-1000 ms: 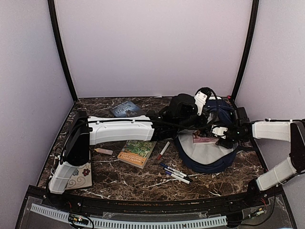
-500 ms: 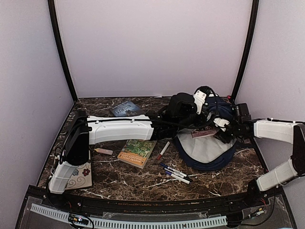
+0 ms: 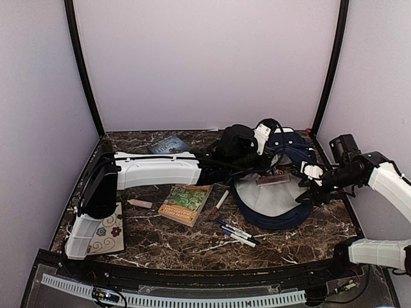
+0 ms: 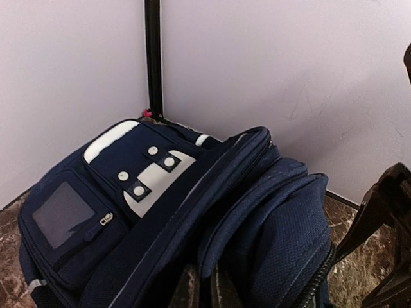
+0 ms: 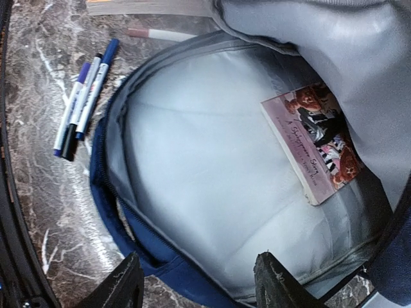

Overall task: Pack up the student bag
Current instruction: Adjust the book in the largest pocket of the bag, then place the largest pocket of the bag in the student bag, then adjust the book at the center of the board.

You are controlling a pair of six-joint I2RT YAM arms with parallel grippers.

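Toward the near edge, loose blue-and-white pens (image 3: 236, 232) lie just beside the rim of the large navy-blue fabric student bag (image 3: 276, 221). The bag sits toward the tabletop's far right corner, its grey-lined mouth gaping. Your right hand (image 5: 199, 282) hangs released and empty above that mouth. Your left hand (image 3: 263, 138) is clenched on the upper flap. If that clench slips, expect the flap to drop over the pink-covered book (image 5: 314, 144) inside and block loading. Moving room lies along the near edge's middle; the bag crowds the far right walls.
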